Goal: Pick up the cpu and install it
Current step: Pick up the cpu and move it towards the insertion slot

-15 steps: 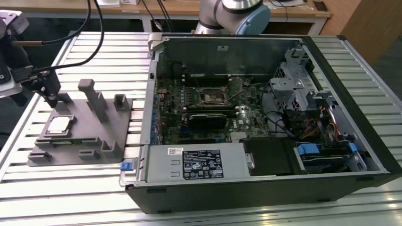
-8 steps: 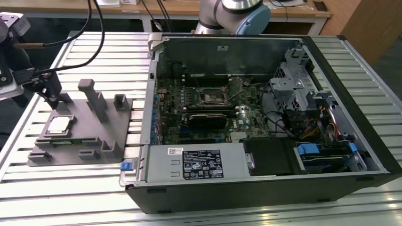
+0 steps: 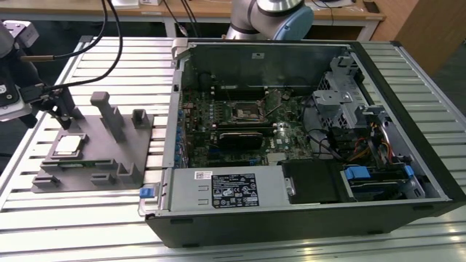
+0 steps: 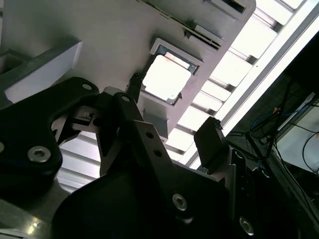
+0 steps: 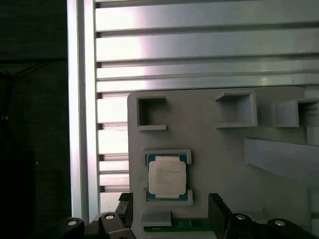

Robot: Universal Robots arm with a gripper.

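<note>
Small silvery square cpu [image 5: 167,177] sits in its pocket by the grey plastic tray's [image 5: 199,144] edge; black gripper [image 5: 170,200] hovers over it, spread and empty; pickup and install not yet done

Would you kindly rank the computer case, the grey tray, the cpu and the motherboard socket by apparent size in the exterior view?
1. computer case
2. grey tray
3. cpu and motherboard socket: they look about alike and sit at differing distances from the camera, so I leave them unranked.

The cpu [image 3: 67,145] lies in a pocket of the tray [image 3: 73,180], on the desk [image 3: 73,218]. The computer case [image 3: 262,65] stands just beside the tray, at the exterior view's right.
</note>
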